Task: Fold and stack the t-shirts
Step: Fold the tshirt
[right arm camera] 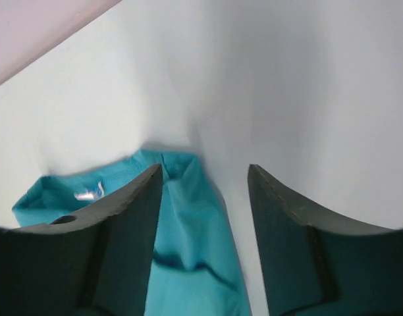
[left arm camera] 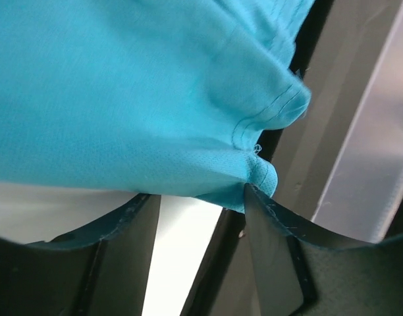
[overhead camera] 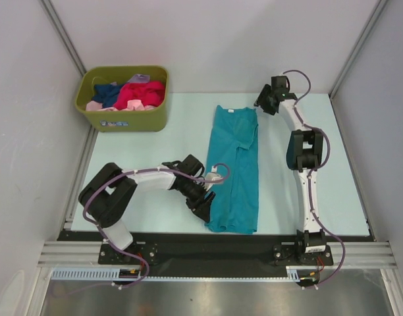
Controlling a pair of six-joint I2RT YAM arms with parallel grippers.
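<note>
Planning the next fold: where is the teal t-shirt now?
In the top view, the teal t-shirt lies lengthwise at the table centre, right of the green bin.

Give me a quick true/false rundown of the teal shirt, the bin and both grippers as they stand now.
1. The teal t-shirt lies on the table as a long narrow strip. True.
2. The left gripper is clamped on the shirt's hem. False: its jaws stand apart at the shirt's near left corner.
3. The right gripper is open by the collar end. True.
4. The olive-green bin is empty. False: it holds bunched coloured shirts.
</note>
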